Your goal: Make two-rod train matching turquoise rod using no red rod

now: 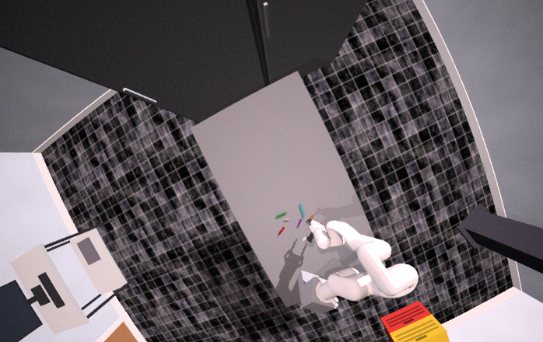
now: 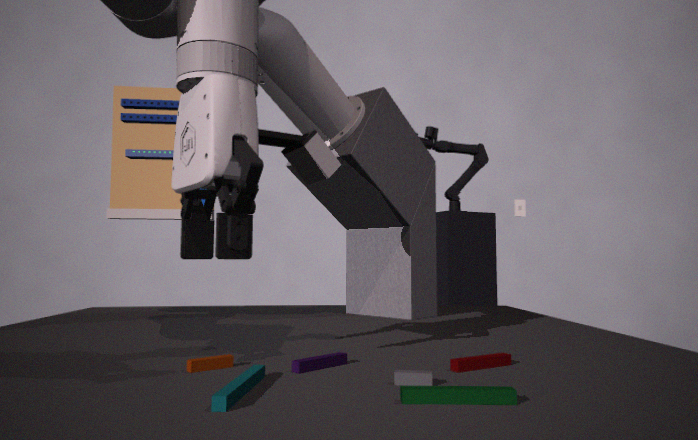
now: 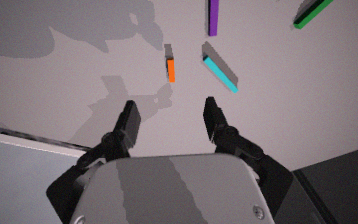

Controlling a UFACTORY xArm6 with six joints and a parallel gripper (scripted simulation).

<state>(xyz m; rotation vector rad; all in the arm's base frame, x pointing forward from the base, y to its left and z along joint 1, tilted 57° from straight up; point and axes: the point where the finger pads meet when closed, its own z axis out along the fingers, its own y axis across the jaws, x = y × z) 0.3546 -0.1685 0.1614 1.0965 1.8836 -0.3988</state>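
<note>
My gripper [image 2: 215,254] [image 3: 171,107] is open and empty, high above the table. The orange rod [image 1: 312,217] [image 2: 210,363] [image 3: 171,70] lies flat on the table, apart from the others. The purple rod [image 1: 299,223] [image 2: 319,362] [image 3: 213,17] lies on the far side of the turquoise rod [image 1: 302,210] [image 2: 238,388] [image 3: 220,74] from the exterior view. A clear gap parts the orange and purple rods. The green rod [image 1: 281,214] [image 2: 458,395] [image 3: 312,14] lies close to the grey rod [image 1: 285,220] [image 2: 412,378]. The red rod [image 1: 281,231] [image 2: 480,361] lies apart, outside the wrist view.
The rods lie on the grey table [image 1: 264,148] [image 2: 94,404]. The arm's base [image 2: 379,273] stands at one end of the table. A dark cabinet [image 1: 159,50] stands at the table's other end. The arm's shadows fall across the table.
</note>
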